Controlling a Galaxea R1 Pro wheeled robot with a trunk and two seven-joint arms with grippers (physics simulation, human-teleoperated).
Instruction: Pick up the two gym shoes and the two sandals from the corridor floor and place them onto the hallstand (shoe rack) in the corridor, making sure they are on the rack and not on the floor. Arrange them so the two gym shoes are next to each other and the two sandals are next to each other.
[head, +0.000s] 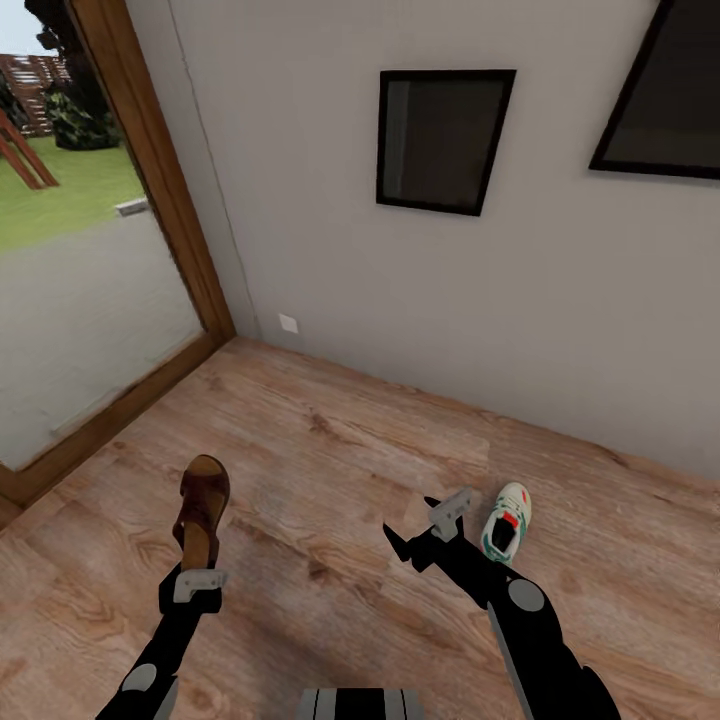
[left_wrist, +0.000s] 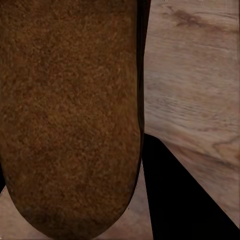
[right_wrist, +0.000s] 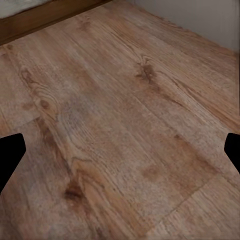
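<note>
My left gripper (head: 196, 572) is shut on a brown sandal (head: 202, 505), which it holds off the corridor floor (head: 330, 470) with the toe pointing away from me. Up close in the left wrist view, the sandal (left_wrist: 70, 115) shows its brown surface, with one dark finger (left_wrist: 175, 195) beside it. A white gym shoe (head: 507, 520) with green stripes and a red patch lies on the floor just right of my right gripper (head: 412, 522). That gripper is open and holds nothing. In the right wrist view its fingertips (right_wrist: 10, 155) frame bare planks (right_wrist: 125, 125). The hallstand is out of view.
A glass door in a wooden frame (head: 150, 200) stands at the left, with grass outside. A grey wall (head: 330, 250) runs along the far side, carrying two dark framed panels (head: 440, 140) (head: 670, 90) and a small white outlet (head: 288, 323).
</note>
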